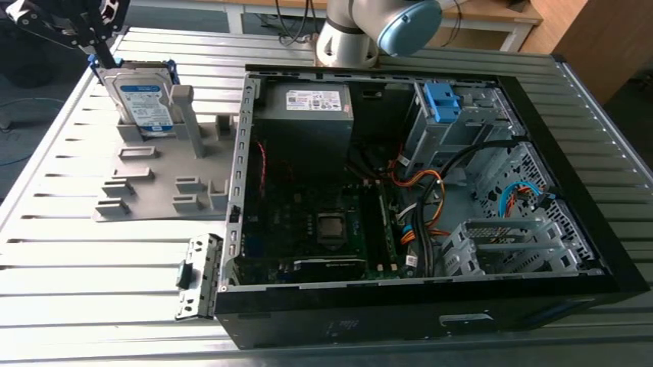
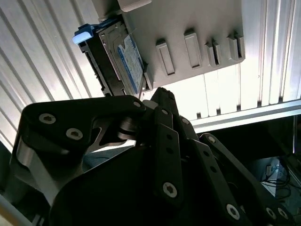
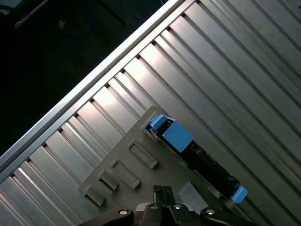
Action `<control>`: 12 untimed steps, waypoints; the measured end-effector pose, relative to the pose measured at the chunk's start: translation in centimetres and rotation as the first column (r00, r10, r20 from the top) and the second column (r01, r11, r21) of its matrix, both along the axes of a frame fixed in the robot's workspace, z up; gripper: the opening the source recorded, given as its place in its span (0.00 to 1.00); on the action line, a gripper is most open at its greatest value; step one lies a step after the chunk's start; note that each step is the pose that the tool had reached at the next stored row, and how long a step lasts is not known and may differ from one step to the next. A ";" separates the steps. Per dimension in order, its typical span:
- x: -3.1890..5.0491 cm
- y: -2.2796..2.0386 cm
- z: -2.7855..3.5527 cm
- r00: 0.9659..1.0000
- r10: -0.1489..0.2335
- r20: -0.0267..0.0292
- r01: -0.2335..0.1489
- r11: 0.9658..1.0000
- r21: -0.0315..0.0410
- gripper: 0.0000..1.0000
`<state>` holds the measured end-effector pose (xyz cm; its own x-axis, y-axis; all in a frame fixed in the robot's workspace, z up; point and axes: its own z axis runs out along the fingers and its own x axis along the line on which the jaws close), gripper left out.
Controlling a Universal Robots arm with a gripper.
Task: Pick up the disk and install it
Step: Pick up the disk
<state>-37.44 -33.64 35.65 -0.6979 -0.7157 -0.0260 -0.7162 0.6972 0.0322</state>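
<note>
At the exterior view's left, beside the case [image 1: 408, 325] — found disk [image 1: 143, 99] upright in grey holder [image 1: 138, 180]. Noted gripper [image 1: 100, 55] just above its top edge; it was closed. Judged risk: skewed approach — bracket tab knocked, disk jammed in holder.

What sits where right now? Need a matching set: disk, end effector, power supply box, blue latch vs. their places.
Column A
1. disk
2. end effector
3. power supply box
4. blue latch

Column B
a. inside the open computer case, bearing a white sticker
b. standing upright in the grey holder on the table
c. outside the case, by the disk's upper end
d. on the drive cage in the case, toward the exterior view's right

Pairs: 1-b, 2-c, 3-a, 4-d
</note>
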 end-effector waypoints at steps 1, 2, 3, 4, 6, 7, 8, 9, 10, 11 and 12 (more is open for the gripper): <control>0.00 0.00 0.00 1.000 0.007 0.000 -0.007 1.000 0.000 0.11; 0.00 0.00 0.00 1.000 0.014 0.000 -0.014 1.000 0.000 0.11; 0.00 0.00 0.00 1.000 0.020 0.000 -0.020 1.000 0.000 0.11; 0.00 0.00 0.00 1.000 0.027 0.000 -0.027 1.000 0.000 0.11; 0.00 0.00 0.00 0.999 0.041 0.000 -0.041 0.999 0.000 0.11; 0.00 0.00 0.00 0.999 0.048 0.000 -0.048 0.999 0.000 0.11; 0.00 0.00 0.00 0.999 0.054 0.000 -0.054 0.999 0.000 0.11; 0.00 0.00 0.00 0.998 0.061 0.000 -0.061 0.998 0.000 0.11; 0.00 0.00 0.00 0.998 0.068 0.000 -0.068 0.998 0.000 0.11; 0.00 0.00 0.00 0.997 0.076 0.000 -0.076 0.997 0.000 0.11; 0.00 0.00 0.00 0.996 0.084 0.000 -0.084 0.996 0.000 0.11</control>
